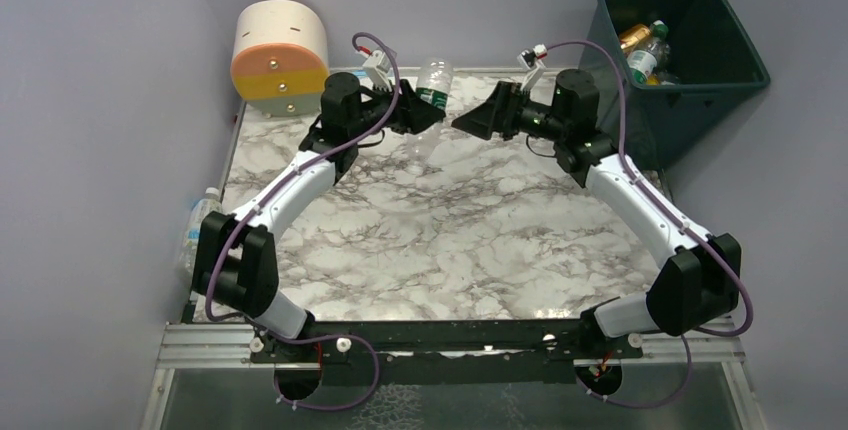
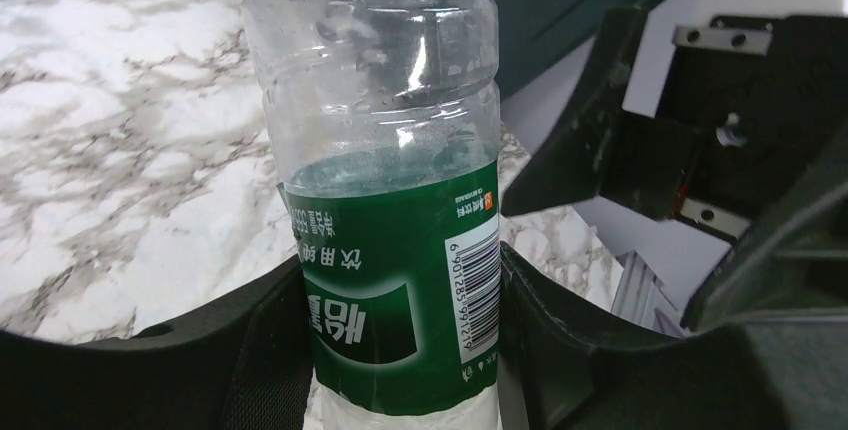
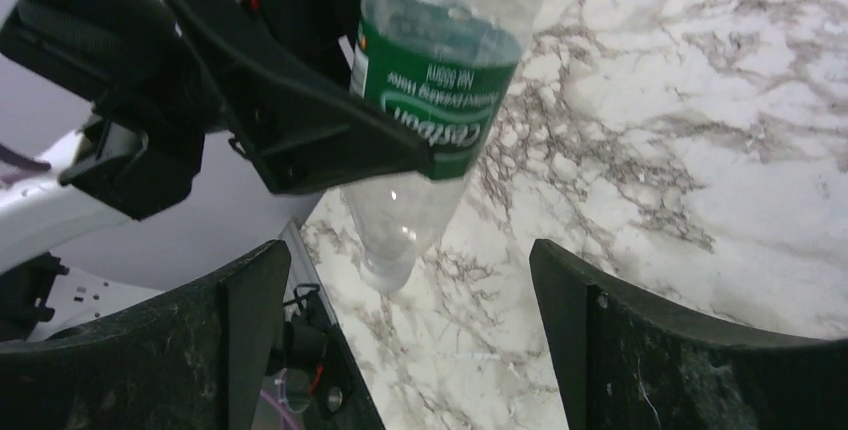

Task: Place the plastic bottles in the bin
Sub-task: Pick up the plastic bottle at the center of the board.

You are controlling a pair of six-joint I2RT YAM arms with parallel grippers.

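A clear plastic bottle with a green label (image 1: pixel 434 82) hangs above the back of the marble table, and my left gripper (image 1: pixel 424 110) is shut on its label. In the left wrist view both fingers press the green label (image 2: pixel 395 280). My right gripper (image 1: pixel 463 122) stands open just to the right of it, facing it, with nothing between its fingers. From the right wrist the bottle (image 3: pixel 432 100) tilts down, and its clear end hangs just ahead of my open right gripper (image 3: pixel 405 260). The dark teal bin (image 1: pixel 735 45) stands at the back right with two bottles (image 1: pixel 645 50) inside.
A round-topped cream, orange and yellow chest of drawers stands at the back left corner. Another clear bottle with a blue label (image 1: pixel 196 218) lies at the table's left edge beside my left arm. Grey walls close in on both sides.
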